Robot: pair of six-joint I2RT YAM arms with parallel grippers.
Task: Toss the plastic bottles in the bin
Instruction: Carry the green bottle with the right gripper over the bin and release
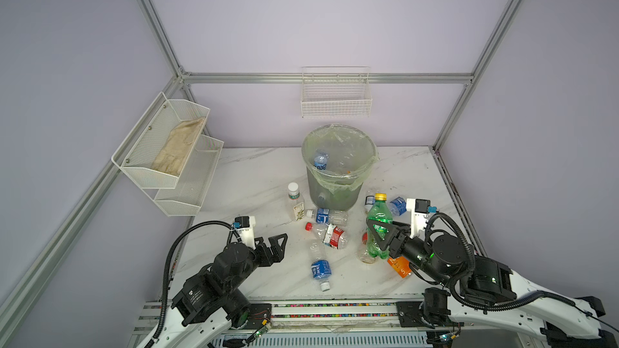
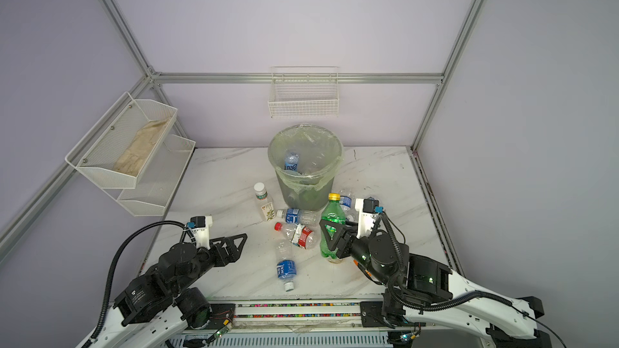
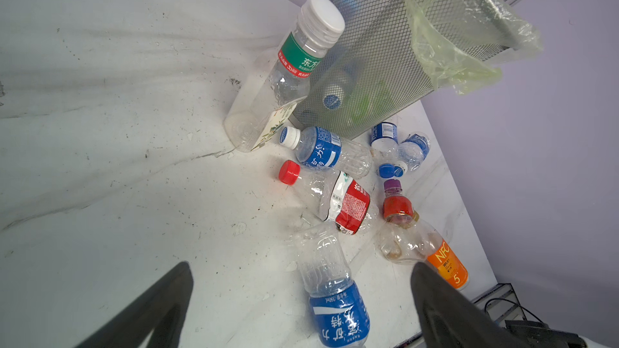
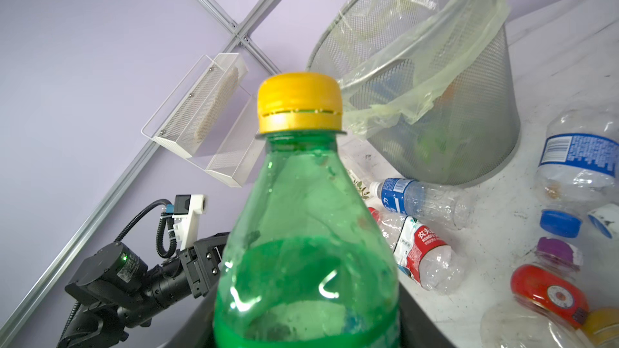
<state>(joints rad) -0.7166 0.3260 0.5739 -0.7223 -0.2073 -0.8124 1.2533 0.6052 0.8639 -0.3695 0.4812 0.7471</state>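
**Holding a green bottle [image 1: 380, 217] upright, just near and right of the bin [image 1: 335, 195]**

The green bottle is tinted plastic with a yellow cap and a darker green label band round its middle. It stands upright right of centre, nearer than the bin and close to it. The right gripper [image 1: 377, 233] pinches it at the label, with one black triangular finger on each side. Its base overlaps a clear bottle [image 1: 366, 256] lying below. Whether they touch cannot be told.

The right wrist view is filled by the bottle [image 4: 308, 229]: ridged cap, neck ring, scuffed shoulder. There the fingers show only as dark edges at the bottom.

In both top views the bin looks like cloudy grey plastic. The left wrist view shows its wall [image 3: 385, 45] as fine metal mesh, with a pale green liner folded over the rim. A top view looks down inside, where a bottle with blue print [image 1: 321, 159] lies.

The left wrist view also shows a purple-capped bottle [image 3: 397, 202] with a red label, which the green bottle mostly hides in the top views. It lies beside an orange-label bottle [image 3: 445, 259].

Left of these on the table [image 1: 251, 179] lie a crushed red-label bottle [image 1: 331, 236] and, at the bin's foot, a blue-label bottle [image 1: 326, 216]. A white-capped bottle [image 1: 295, 200] stands left of the bin.

The left gripper [image 1: 273, 241] hangs on the near left, spread wide and holding nothing.
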